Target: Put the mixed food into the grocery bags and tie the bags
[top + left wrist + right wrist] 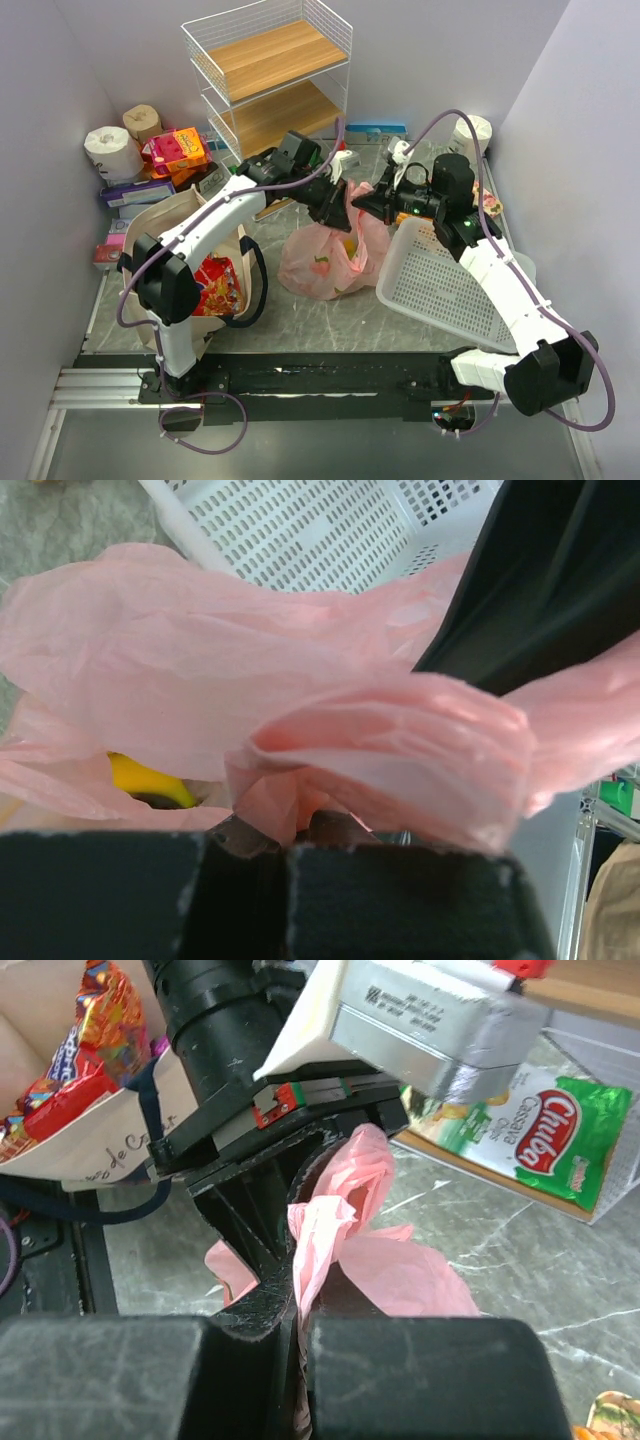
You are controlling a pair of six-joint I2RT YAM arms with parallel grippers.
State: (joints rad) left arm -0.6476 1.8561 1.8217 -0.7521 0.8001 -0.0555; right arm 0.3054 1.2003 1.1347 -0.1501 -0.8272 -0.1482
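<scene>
Left end effector [285, 845] pinched tight on a bunched loop of the pink bag [322, 258]. Right end effector [300, 1310] likewise clamped on a twisted strip of the same plastic, nose to nose with the left above the bag's mouth. Bag slumped on the bench [320, 316] between tote and basket, banana [150, 780] showing inside.

Judged as mid-tie: handles gathered, no finished knot visible. Beige tote [150, 222] beside the left arm, red and orange snack packets [214, 284] inside, straps loose and untied. Left to do, seemingly: cinch the pink knot, then close the tote.

Around:
- white basket [440, 285] tilted under the right arm, just beside the bag, crowding that wrist
- wire shelf rack [270, 60] close behind both wrists
- toilet rolls [112, 148] and cartons in the far left corner
- green snack packet [530, 1140] by the rack, unbagged
</scene>
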